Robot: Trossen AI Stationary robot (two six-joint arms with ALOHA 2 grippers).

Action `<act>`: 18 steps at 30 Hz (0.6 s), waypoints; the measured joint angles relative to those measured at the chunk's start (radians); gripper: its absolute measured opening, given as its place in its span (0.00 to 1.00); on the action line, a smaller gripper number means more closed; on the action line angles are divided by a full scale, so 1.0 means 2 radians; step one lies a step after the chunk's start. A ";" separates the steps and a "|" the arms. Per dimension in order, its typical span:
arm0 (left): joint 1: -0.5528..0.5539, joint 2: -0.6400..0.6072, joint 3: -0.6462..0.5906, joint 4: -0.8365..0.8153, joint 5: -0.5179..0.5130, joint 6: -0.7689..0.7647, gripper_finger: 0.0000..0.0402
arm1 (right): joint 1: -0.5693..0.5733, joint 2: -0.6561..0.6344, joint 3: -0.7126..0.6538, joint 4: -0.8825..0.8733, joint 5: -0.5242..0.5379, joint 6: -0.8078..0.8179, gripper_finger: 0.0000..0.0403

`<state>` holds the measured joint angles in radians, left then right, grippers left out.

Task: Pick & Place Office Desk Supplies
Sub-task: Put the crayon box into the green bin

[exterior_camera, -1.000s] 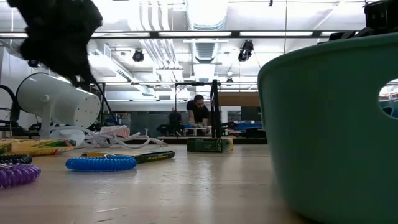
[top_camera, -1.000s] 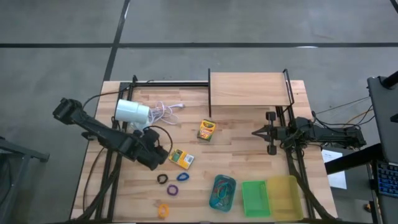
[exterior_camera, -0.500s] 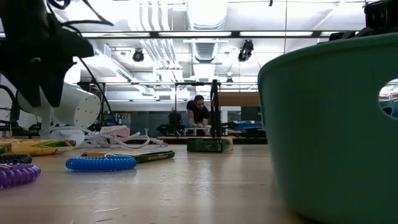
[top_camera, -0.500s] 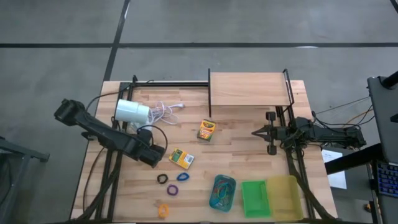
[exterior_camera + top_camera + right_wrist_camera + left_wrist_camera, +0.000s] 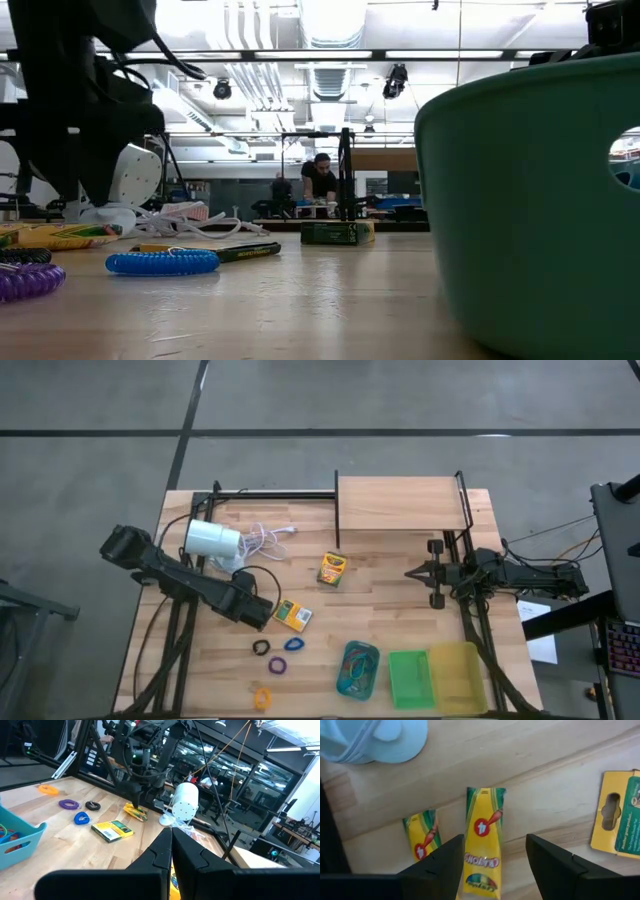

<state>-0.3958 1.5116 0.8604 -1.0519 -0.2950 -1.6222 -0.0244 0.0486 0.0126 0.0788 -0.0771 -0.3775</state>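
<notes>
Crayon box between the spread fingers of the left gripper, not gripped

A small crayon box [image 5: 483,840] lies flat on the table [image 5: 400,595], a second [image 5: 421,840] just beside it, near the white lamp [image 5: 212,539]; the left gripper [image 5: 492,865] hovers over it, jaws wide apart; the right gripper [image 5: 412,572], fingers closed and empty, waits by the wooden shelf [image 5: 400,503].

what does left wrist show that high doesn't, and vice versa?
Left wrist only: two slim crayon packs lying side by side, one between the left gripper's open fingers, the other just outside them.

High only: the right arm parked at the table's right edge with its gripper shut, the coloured loops, the teal tray, green tray and yellow tray, and the raised wooden shelf.

Both: the white lamp, the flat crayon box and the wooden table.
</notes>
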 joint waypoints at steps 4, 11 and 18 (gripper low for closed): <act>0.000 0.009 -0.010 0.009 0.000 -0.003 0.54 | 0.000 0.000 0.000 0.000 0.000 0.000 0.02; 0.001 0.004 -0.059 0.077 0.016 -0.006 0.54 | 0.000 0.000 0.000 0.000 0.000 0.000 0.02; 0.004 0.004 -0.085 0.109 0.024 0.002 0.54 | 0.000 0.000 0.000 0.000 0.000 0.000 0.02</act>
<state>-0.3879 1.5200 0.6902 -0.8345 -0.2464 -1.6186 -0.0243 0.0486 0.0127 0.0788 -0.0769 -0.3775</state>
